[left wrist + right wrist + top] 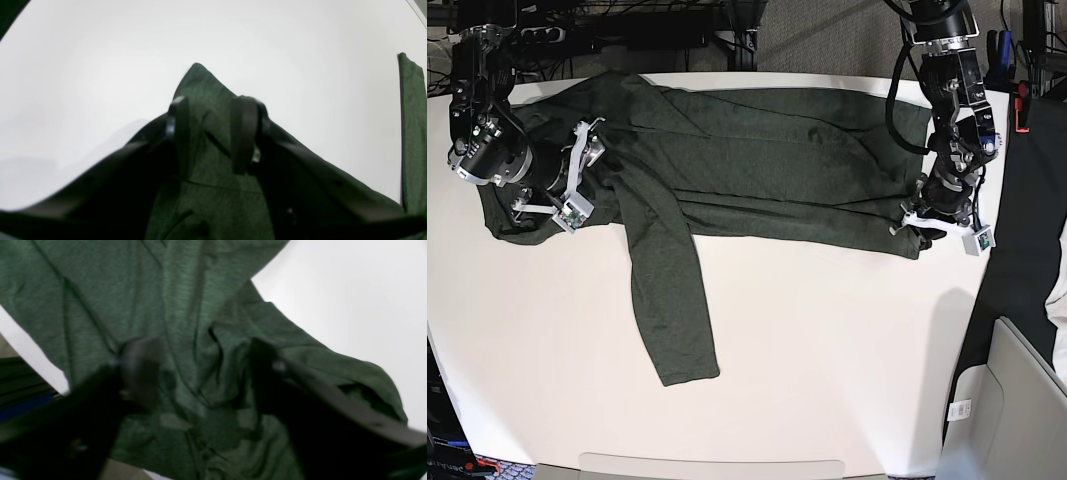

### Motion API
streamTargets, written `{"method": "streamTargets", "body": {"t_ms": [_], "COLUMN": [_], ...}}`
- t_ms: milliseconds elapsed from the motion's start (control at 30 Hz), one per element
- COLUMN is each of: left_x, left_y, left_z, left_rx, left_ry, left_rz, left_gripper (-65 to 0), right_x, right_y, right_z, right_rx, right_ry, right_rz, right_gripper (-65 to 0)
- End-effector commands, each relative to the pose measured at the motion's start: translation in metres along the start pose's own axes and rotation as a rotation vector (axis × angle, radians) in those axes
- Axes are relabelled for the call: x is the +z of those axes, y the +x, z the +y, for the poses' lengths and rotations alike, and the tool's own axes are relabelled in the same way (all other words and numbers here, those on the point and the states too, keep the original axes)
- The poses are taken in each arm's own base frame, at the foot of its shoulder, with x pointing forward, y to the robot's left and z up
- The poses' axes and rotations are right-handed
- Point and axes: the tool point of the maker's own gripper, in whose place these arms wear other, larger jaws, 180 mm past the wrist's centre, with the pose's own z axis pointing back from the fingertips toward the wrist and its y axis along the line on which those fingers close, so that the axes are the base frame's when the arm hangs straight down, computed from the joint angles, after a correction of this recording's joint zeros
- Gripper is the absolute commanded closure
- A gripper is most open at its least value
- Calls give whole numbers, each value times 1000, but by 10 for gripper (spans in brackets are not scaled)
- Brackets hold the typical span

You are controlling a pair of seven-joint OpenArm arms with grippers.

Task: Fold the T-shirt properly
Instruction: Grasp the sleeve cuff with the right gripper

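- T-shirt (767, 170) of dark olive-green heathered knit, thin and soft, with long sleeves, is spread across the far half of the white desk (827, 350), its body lying crosswise.
- One long sleeve (667, 300) is seen to run from the shoulder area toward the near edge of the desk, lying flat and apart from the body.
- The left end effector (213, 133) is placed at the hem corner of the shirt, on the right side of the base view. A peak of green fabric is seen between its two black fingers (180, 130), but it is judged to be open above the hem corner at a medium width, holding nothing.
- The right end effector (200, 373) is held over the bunched shoulder and sleeve area, on the left side of the base view. Its fingers stand wide apart, with fabric lying under and between them; nothing is gripped by it.
- The step in hand is judged to be the taking of the two ends of the shirt before a fold is made; neither end is secured.
- For the next move, it is judged that the wide fingers must be closed on a clean edge and not on a bunch, and the loose sleeve must be laid onto the body first.
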Motion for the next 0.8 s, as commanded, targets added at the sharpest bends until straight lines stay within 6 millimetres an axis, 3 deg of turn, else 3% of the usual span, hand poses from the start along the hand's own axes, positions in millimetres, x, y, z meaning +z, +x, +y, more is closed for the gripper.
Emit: {"method": "streamTargets", "body": {"t_ms": [0, 67, 200, 433, 600, 767], "left_x": [2, 2, 2, 2, 4, 5], "left_y": [16, 16, 16, 16, 8, 4], "left_z": [-6, -6, -6, -6, -2, 3], "left_rx": [-13, -14, -14, -14, -17, -15], "left_ry": [-18, -19, -19, -19, -12, -3], "left_rz": [-50, -49, -49, -49, -34, -29], "left_gripper": [-207, -207, -207, -207, -207, -207], "right_x": [8, 9, 0, -47, -74, -98], "right_y": [19, 34, 60, 95, 123, 135], "right_z": [-11, -16, -45, -86, -98, -101], "right_rx": [29, 31, -53, -163, -171, -179], "right_ry": [-27, -43, -94, -161, -196, -191], "right_rz": [-57, -109, -240, -227, -226, -213], "right_gripper": [-526, -577, -583, -583, -582, -580]}}
